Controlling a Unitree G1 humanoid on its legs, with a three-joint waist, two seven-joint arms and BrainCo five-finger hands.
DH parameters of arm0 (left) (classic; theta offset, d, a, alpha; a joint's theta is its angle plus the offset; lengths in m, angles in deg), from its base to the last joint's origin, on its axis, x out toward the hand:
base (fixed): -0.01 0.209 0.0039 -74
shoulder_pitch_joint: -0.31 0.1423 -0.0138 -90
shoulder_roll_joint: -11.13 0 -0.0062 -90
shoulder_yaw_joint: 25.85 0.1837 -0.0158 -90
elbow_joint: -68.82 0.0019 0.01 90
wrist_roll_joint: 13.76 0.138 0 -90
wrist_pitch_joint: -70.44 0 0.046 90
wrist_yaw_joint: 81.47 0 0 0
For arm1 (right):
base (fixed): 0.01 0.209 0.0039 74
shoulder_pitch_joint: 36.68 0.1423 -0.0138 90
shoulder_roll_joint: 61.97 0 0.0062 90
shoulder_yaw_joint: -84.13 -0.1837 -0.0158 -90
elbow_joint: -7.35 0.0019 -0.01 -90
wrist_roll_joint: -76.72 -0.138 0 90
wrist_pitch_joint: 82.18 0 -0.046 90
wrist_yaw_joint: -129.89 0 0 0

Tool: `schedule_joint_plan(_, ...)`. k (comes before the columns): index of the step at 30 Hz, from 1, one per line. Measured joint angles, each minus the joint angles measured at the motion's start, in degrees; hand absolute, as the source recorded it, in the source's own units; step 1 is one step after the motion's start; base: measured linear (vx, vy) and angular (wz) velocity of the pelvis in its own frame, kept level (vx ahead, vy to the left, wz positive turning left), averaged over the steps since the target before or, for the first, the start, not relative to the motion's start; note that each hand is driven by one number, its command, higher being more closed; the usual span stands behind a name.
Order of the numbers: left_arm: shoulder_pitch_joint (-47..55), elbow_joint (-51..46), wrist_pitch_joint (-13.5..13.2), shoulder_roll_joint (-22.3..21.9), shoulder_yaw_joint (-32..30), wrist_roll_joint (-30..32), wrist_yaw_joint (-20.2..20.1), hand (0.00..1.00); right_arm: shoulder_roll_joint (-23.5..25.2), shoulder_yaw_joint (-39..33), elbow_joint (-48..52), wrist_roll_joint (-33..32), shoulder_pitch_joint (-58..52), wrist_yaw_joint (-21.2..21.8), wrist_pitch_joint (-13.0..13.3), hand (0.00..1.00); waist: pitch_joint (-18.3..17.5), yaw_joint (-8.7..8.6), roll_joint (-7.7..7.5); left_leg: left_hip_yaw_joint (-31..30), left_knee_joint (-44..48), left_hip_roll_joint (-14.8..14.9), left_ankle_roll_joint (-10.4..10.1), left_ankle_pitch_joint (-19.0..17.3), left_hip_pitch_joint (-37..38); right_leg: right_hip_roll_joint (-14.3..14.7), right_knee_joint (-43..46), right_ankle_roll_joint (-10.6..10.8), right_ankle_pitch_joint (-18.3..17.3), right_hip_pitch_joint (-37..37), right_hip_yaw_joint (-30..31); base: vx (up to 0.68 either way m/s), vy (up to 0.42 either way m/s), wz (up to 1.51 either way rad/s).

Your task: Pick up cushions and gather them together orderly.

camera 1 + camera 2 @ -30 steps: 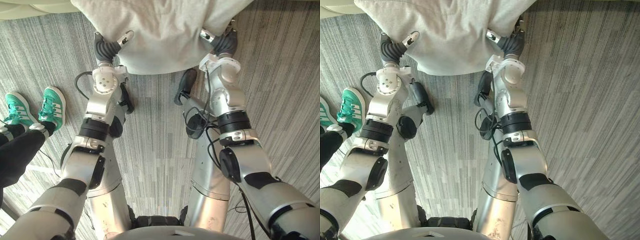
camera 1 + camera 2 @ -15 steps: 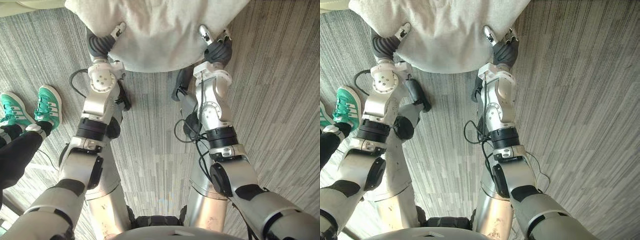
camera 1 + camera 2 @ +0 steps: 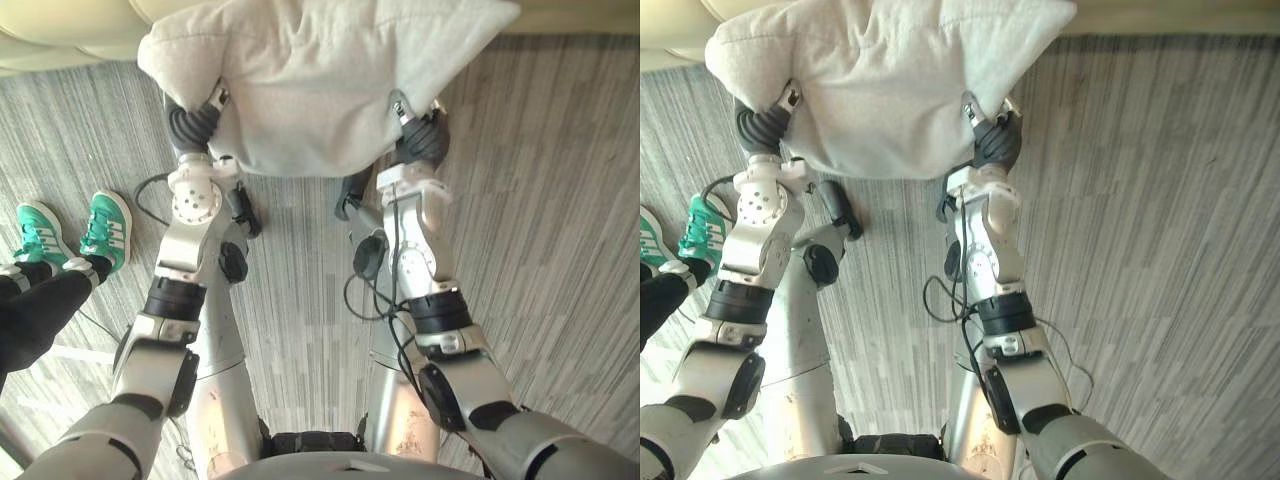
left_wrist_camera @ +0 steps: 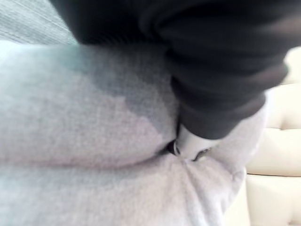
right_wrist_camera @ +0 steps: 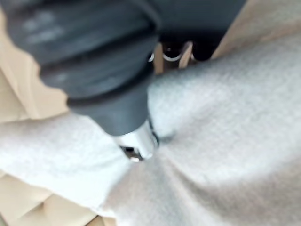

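Both hands sit lower in the head view than a second ago, and the cushion [image 3: 320,80] now shows its far corners against the sofa [image 3: 60,30] at the top of the frame, long axis running left to right, one corner pointing to the upper right. It hangs between the hands: the left hand [image 3: 190,125] grips its lower-left edge, the right hand [image 3: 425,142] its lower-right, each thumb dug into the fabric on top. Green shoes [image 3: 105,228] stand on the floor [image 3: 560,200] at the left edge.

Head eye views look steeply down; wrist views sit very close against the same cushion [image 3: 320,80]
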Motion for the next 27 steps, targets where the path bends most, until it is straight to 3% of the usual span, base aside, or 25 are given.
schedule_joint_plan(5,7.34,-6.72,-1.34,-2.33,0.14,0.61,-0.01,1.0,0.87,1.1,3.38,0.54,-6.06,1.24,0.7,1.0,-2.35,0.55,-0.05,0.38,-2.04,0.32,-0.55,-0.81,9.43,1.29,-3.21,0.36,0.13,9.72,-0.05,-0.02,-0.063,-0.09)
schedule_joint_plan(6,10.35,-7.45,-2.78,-3.58,0.18,0.7,-0.15,1.0,0.88,2.1,3.8,0.98,-8.91,2.64,1.24,1.0,-4.19,0.62,-0.06,0.46,-2.53,0.43,-0.72,-1.39,12.41,1.66,-4.27,0.52,0.02,12.81,-0.02,0.03,-0.049,-0.12)
schedule_joint_plan(13,22.48,-8.2,-3.01,-7.7,0.85,0.94,-3.7,1.0,0.93,2.61,4.05,2.96,-19.29,5.74,-0.61,1.0,-4.28,2.12,-0.1,1.59,-3.78,0.35,-1.78,-5.18,31.9,2.2,-5.17,2.01,-3.42,31.46,0.56,0.06,-0.006,-0.02)
schedule_joint_plan(15,27.29,-8.19,-3.02,-8.31,0.91,-0.23,-5.27,1.0,0.9,3.65,4.05,3.05,-23.45,6.88,-1.48,1.0,-6.84,2.16,-0.07,1.91,-6.06,-0.3,-1.94,-5.8,36.79,2.11,-7.2,2.24,-3.9,36.24,0.36,0.08,0.021,0.09)
schedule_joint_plan(16,31.66,-8.19,-3.03,-8.45,0.9,-1.2,-6.44,1.0,0.94,5.02,4.04,3.11,-27.17,7.58,-1.85,1.0,-10.22,2.34,-0.15,2.64,-8.85,-0.71,-2.02,-5.81,40.36,2.34,-10.1,2.38,-3.82,39.82,0.21,0.15,0.025,-0.03)
schedule_joint_plan(17,34.38,-8.22,-3.11,-8.55,0.85,-1.51,-6.95,1.0,0.89,5.99,4.05,3.14,-29.39,8.34,-2.14,1.0,-11.15,2.68,-0.13,3.44,-11.48,-1.13,-2.18,-5.51,44.44,2.61,-12.83,2.8,-3.26,43.57,0.36,0.2,0.023,-0.11)
schedule_joint_plan(21,45.65,-9.43,-3.23,-9.42,0.41,-3.44,-11.31,1.0,0.92,6.87,4.71,6.85,-39.05,12.78,-4.68,1.0,-20.88,3.13,0.07,6.22,-21.91,-3.04,-2.79,-3.17,55.25,3.88,-24.9,3.76,0.79,54.27,1.09,0.23,0.022,-0.13)
schedule_joint_plan(27,51.09,-11.52,-3.03,-12.89,-1.31,-3.14,-15.63,1.0,1.14,5.29,6.38,9.91,-43.7,16.22,-6.23,1.0,-26.28,2.14,0.15,7.05,-28.83,-5.32,-3.03,-2.18,64.43,4.38,-36.2,4.55,4.85,65.53,1.3,0.16,0.046,-0.01)
